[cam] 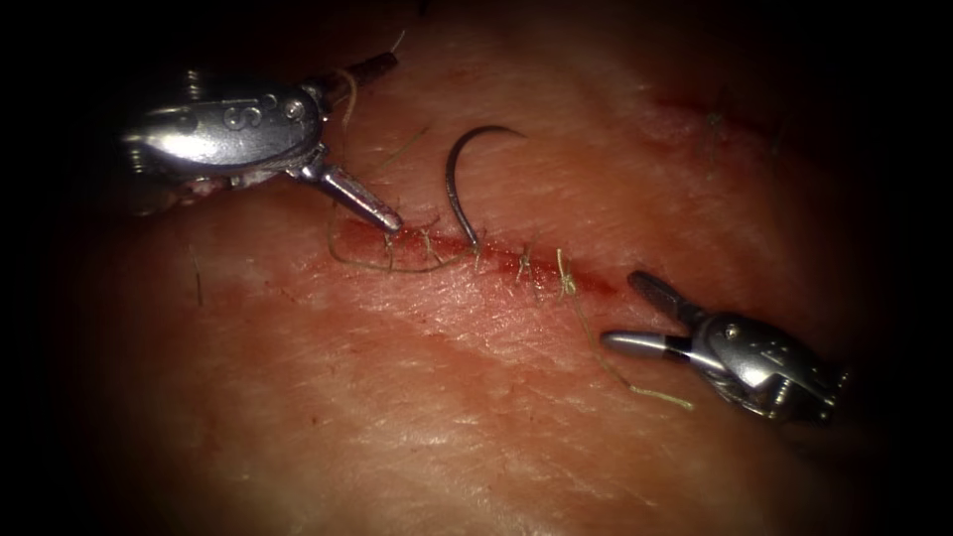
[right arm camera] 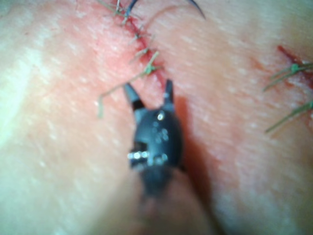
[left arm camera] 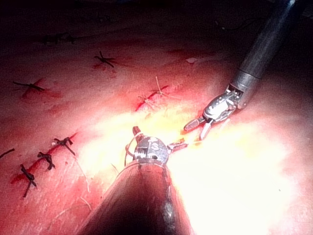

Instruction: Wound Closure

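The curved needle [cam: 455, 184] rests on the tissue [cam: 417, 397] at the middle of the cut [cam: 496, 256]. One end is resting there, the rest arches up free, and neither tool holds it. My left tool [cam: 393, 224] comes from the upper left. Its jaws are wide open, the lower one near the cut's left end, by the greenish thread [cam: 382, 266] that loops there. My right tool [cam: 635, 318] hovers just right of the cut's right end, jaws open and holding nothing. In the right wrist view its open jaws [right arm camera: 149, 92] sit just short of a knotted stitch [right arm camera: 150, 67].
Several stitches [cam: 526, 260] cross the cut, with red fluid along it. A loose thread tail [cam: 620, 375] trails below the right end. A strand of thread [cam: 347, 99] drapes over the left tool's wrist. Older dark stitches [left arm camera: 46, 159] close other cuts nearby.
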Motion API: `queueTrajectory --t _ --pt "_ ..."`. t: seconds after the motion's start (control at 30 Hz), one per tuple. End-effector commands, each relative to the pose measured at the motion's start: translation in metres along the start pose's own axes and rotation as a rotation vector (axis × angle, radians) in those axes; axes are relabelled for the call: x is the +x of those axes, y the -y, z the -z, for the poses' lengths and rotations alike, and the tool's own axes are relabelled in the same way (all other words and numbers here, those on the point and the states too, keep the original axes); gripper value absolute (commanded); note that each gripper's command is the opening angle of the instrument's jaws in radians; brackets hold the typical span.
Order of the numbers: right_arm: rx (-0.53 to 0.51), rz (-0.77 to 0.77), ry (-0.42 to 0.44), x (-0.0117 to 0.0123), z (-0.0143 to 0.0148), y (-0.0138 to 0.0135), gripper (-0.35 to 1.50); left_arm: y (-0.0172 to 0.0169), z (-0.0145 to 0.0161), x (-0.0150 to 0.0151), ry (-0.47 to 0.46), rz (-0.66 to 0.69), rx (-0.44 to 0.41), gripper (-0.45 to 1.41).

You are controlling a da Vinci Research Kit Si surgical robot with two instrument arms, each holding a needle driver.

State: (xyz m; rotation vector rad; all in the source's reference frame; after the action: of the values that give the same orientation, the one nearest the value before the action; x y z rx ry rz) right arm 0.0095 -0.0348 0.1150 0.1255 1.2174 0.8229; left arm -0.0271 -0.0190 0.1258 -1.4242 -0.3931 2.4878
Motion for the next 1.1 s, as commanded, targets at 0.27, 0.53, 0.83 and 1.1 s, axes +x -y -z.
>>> queueTrajectory --t 0.27,0.53,0.83,1.1 --pt "0.014 0.002 0.005 -0.0011 -0.0005 0.0007 1.48 -0.0061 0.0051 -0.0075 0.154 0.188 0.039 1.23" --pt "0.014 0.002 0.005 -0.0011 -0.0005 0.0007 1.48 -0.0061 0.0051 -0.0075 0.154 0.188 0.039 1.23" --pt "0.014 0.002 0.005 -0.0011 -0.0005 0.0007 1.48 -0.0061 0.0051 -0.0075 0.154 0.188 0.039 1.23" --pt "0.014 0.002 0.005 -0.0011 -0.0005 0.0007 1.48 -0.0061 0.0051 -0.0075 0.154 0.188 0.039 1.23"
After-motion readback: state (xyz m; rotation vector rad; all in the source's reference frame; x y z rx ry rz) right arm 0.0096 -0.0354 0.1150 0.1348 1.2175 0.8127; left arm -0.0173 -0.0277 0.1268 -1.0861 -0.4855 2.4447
